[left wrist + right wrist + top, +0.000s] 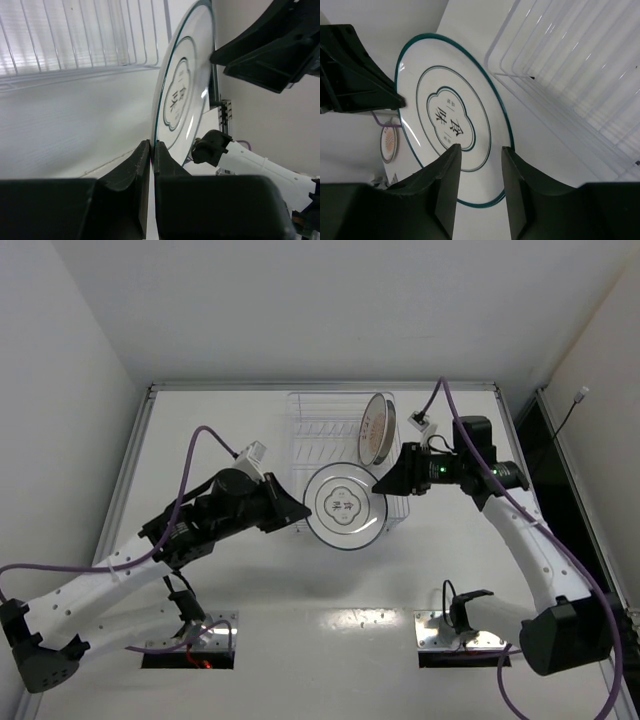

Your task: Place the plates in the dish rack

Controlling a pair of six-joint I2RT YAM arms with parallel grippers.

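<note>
Teal-rimmed plate (345,505): rim pinched at 9 o'clock by closed left tool (151,150); right tool (481,150) half-open, astride the rim at 2 o'clock.

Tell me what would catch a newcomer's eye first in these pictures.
A white plate with a centre drawing is held mid-table between both arms. The left end effector is clamped on its rim, and the right end effector straddles the opposite side with its jaws apart. Just behind, a second plate with an orange-brown centre stands on edge in the see-through dish rack.
</note>
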